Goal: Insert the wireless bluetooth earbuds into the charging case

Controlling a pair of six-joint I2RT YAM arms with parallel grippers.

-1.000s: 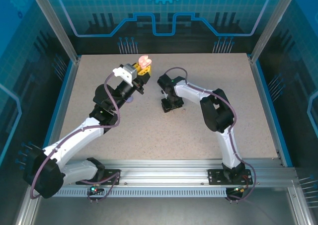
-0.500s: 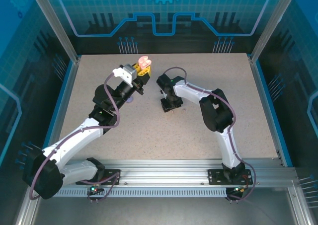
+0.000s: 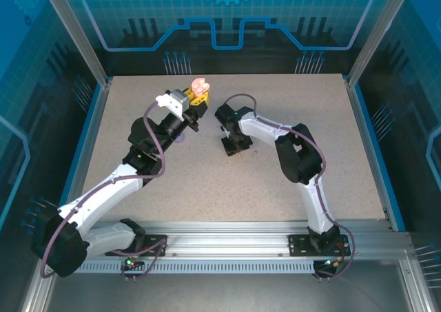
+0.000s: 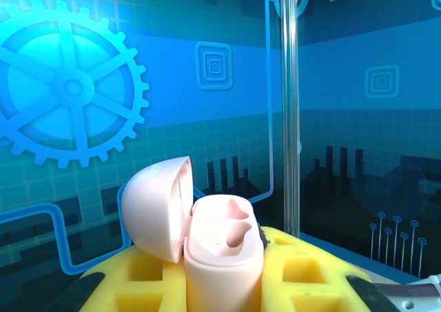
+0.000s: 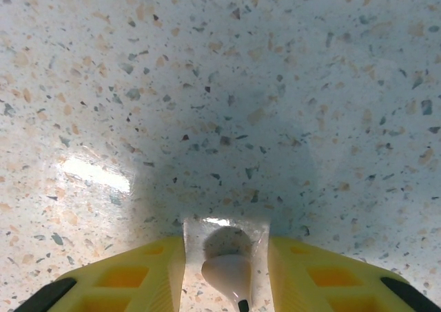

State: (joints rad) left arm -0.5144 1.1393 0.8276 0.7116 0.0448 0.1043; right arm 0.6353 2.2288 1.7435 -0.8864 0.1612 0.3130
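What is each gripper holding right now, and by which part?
The left gripper holds the open pink case by its lower body. The right gripper straddles a pale earbud; whether it grips yet cannot be told.

No readable text, brand or number anywhere; just a gear motif on the blue backdrop.

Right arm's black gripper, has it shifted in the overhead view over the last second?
Yes: the right gripper has slid slightly left, away from the speckled table's blue right edge.

Bright, sharp views; soft shadow and glare on tabletop.
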